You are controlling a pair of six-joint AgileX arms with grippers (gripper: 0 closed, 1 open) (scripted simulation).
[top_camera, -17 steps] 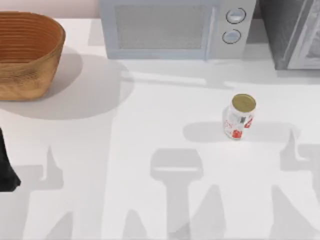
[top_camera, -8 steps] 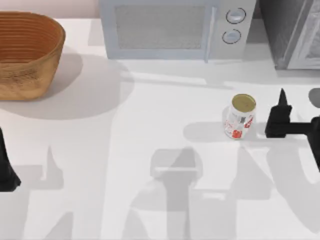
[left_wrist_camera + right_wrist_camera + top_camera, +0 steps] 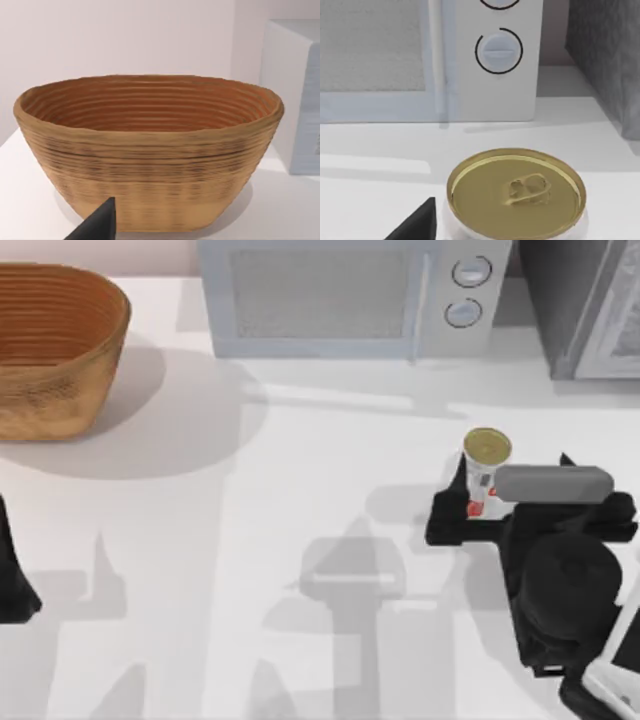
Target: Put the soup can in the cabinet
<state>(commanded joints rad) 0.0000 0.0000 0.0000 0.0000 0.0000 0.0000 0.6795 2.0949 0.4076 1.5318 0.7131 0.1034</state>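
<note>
While soup can [image 3: 486, 462] stands upright near bench's right edge, right pincer [image 3: 500, 508] is seen spread in front of it, fingers apart; left pincer [image 3: 12, 575] parked at left edge.

Right gripper [image 3: 505, 502] near soup can [image 3: 485, 462]

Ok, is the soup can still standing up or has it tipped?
Upright. The soup can stands on the table, its gold top facing up, with the right gripper near it.
</note>
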